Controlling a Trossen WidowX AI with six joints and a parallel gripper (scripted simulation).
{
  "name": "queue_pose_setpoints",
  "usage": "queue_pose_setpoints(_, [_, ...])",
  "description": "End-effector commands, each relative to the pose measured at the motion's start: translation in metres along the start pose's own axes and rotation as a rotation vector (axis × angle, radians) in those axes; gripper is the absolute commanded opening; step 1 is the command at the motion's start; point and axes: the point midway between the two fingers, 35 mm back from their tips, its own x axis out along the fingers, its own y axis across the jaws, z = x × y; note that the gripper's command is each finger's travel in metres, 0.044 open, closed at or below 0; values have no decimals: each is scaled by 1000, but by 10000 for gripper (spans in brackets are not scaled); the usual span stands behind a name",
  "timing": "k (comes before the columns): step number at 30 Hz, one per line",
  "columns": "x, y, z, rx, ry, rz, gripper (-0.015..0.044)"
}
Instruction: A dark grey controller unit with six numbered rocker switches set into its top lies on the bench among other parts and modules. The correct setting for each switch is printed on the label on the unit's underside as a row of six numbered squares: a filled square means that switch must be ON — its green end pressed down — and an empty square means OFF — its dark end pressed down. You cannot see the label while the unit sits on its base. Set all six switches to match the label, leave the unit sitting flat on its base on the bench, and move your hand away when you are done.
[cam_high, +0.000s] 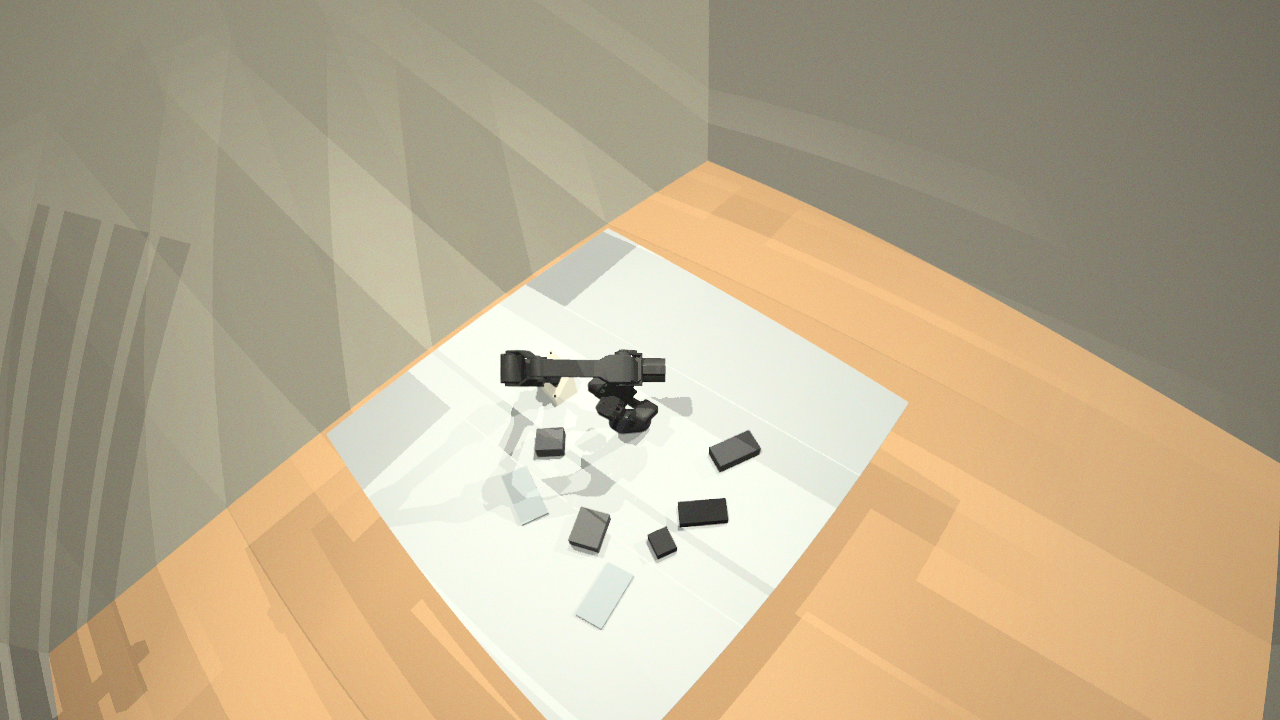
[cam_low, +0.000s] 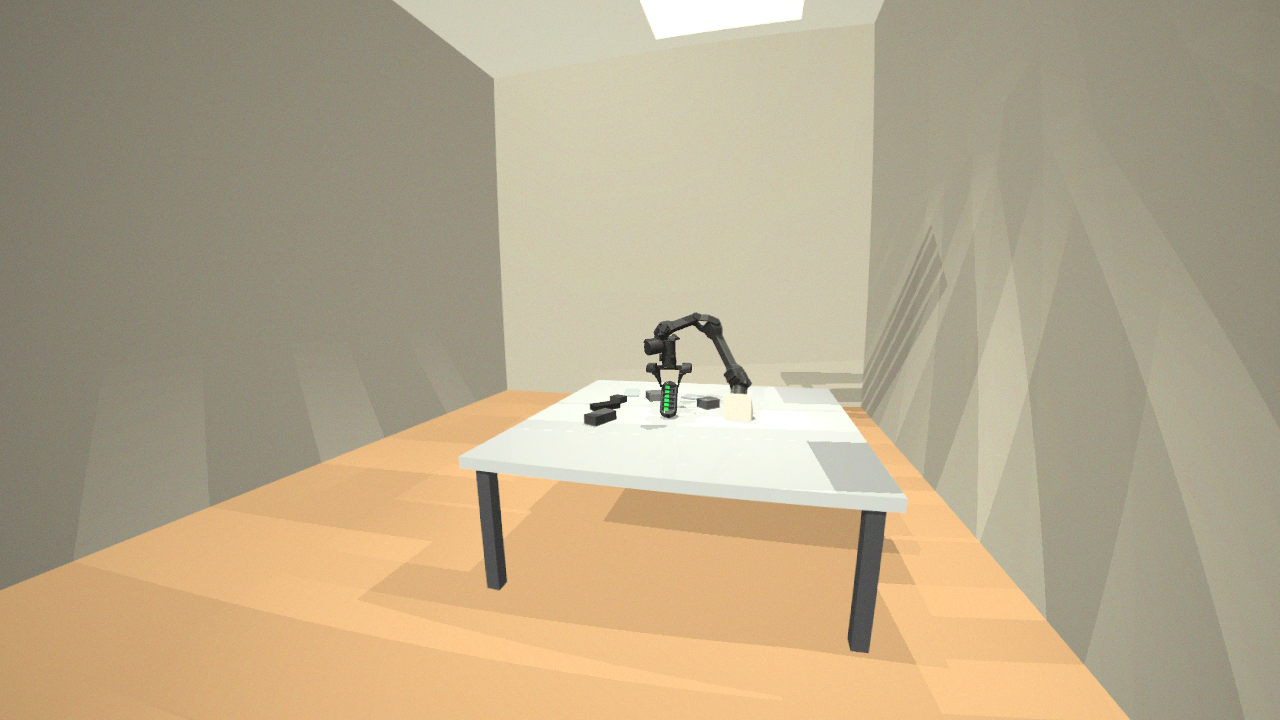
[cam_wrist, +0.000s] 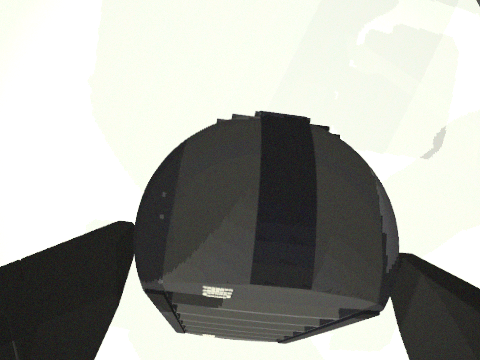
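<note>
The dark grey controller unit (cam_low: 669, 400) (cam_wrist: 215, 200) stands on end between my fingers. In the exterior view, its switch face shows a column of green switch parts; single settings are too small to read. In the wrist view, its rounded end and dark central stripe face the camera, and the switch face is strongly foreshortened below. My gripper (cam_low: 669, 384) (cam_wrist: 267, 255) is shut on the unit, with one fingertip against each side. The unit is low over the bench (cam_high: 805, 394) (cam_low: 698, 465); whether it touches is unclear. The underside label is hidden.
Dark blocks (cam_high: 550, 440) (cam_high: 589, 528) (cam_high: 662, 542) (cam_high: 702, 512) (cam_high: 733, 449) lie around the bench's middle. Pale flat plates (cam_high: 526, 497) (cam_high: 605, 595) lie nearer the lower left. A cream block (cam_low: 737, 408) sits by the arm's base.
</note>
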Motion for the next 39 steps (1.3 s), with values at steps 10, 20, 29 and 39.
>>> queue_pose_setpoints(10, [-6,1,-9,3,-19,7,336])
queue_pose_setpoints(20, [-9,0,-17,3,-32,7,336])
queue_pose_setpoints(29, [-12,0,-24,3,-46,8,336])
queue_pose_setpoints(39, [-15,0,-32,3,-63,8,336])
